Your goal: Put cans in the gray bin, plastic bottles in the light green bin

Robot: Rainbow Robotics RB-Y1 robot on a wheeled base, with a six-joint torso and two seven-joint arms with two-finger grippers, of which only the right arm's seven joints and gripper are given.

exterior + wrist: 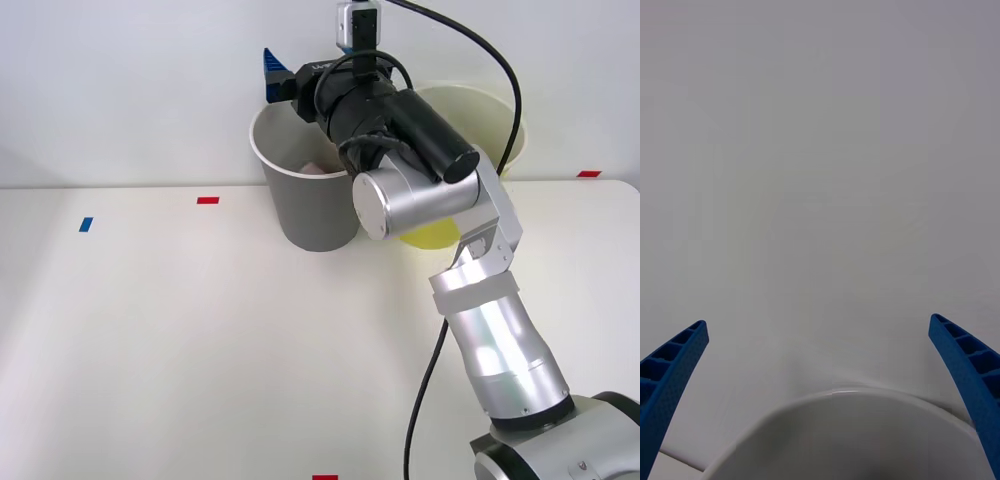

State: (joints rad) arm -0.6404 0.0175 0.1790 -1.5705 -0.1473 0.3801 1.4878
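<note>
Two bins stand side by side at the far edge of the bench [180, 330], against the pale wall. The gray bin [305, 215] is on the left and the green bin [490, 120] on the right, with the right arm's joints crossing in front of much of the green one. Inside the gray bin, something pale and pinkish [318, 168] lies low against the inner wall; it may be a can, but too little of it shows to tell. The green bin's pale inside shows near its rim, and its contents cannot be seen.

The hand [275, 80] hangs over the gray bin's far-left rim. In the wrist view its two blue fingers [666, 375] stand wide apart with nothing between them, and the white rim of the gray bin [842, 394] curves just beyond them.

Four small tape marks lie on the bench: three red [207, 200] and one blue [86, 224].
</note>
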